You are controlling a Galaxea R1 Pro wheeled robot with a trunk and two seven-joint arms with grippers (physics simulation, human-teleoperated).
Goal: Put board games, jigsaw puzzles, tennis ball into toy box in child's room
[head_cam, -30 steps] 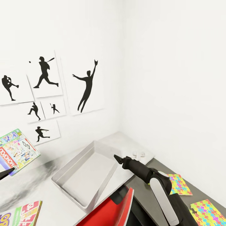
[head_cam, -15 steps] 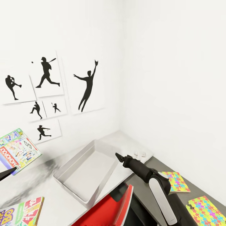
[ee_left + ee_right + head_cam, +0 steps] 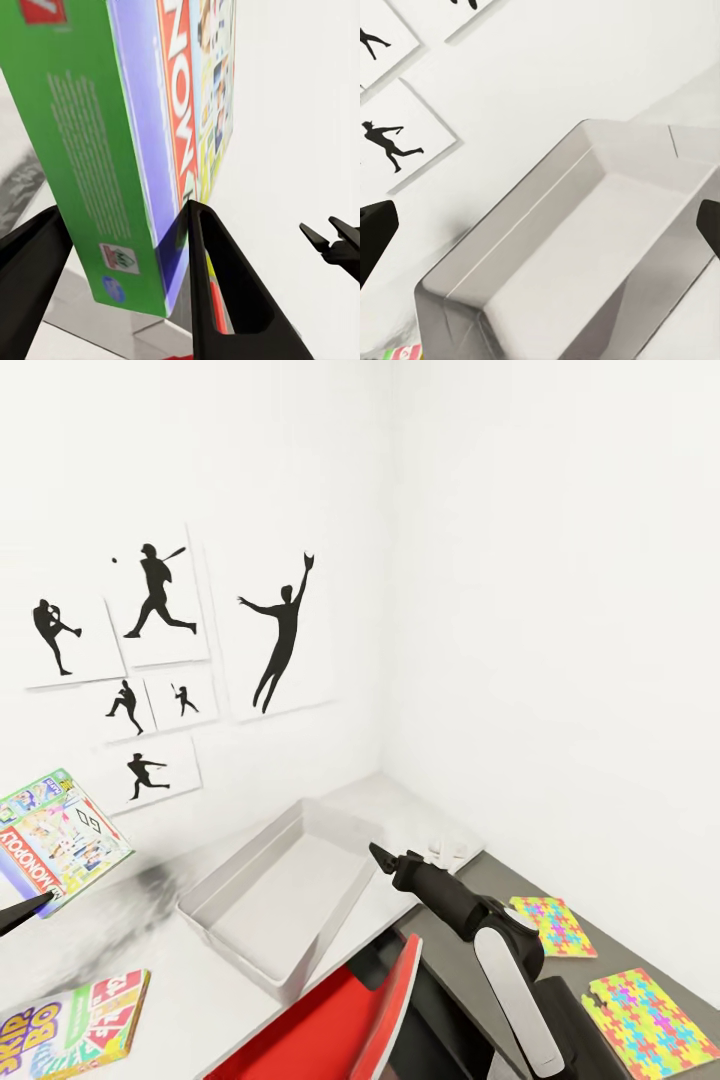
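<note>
Left gripper point(image 3: 120, 247) pinches a Monopoly box point(image 3: 142, 127) by its edge, one finger point(image 3: 225, 292) on the printed cover, the other on the green back. In the head view the box point(image 3: 55, 840) hangs in the air at far left, above the table point(image 3: 200, 980), tilted, clear of the bin. Right gripper point(image 3: 380, 857) held at the bin's far right corner; its wrist view has fingertips point(image 3: 375, 232) at opposite edges, spread wide, nothing between. Toy box point(image 3: 275, 895) sits on the pale top near the wall corner, no toys inside. Skip-Bo game point(image 3: 75, 1025) lies flat on the table, left of the bin. Two puzzles point(image 3: 550, 925) point(image 3: 650, 1025) lie on the dark lower section at right, apart from each other. Red chair point(image 3: 350, 1020) below the bin. Baseball silhouettes point(image 3: 160, 590) on the wall.
</note>
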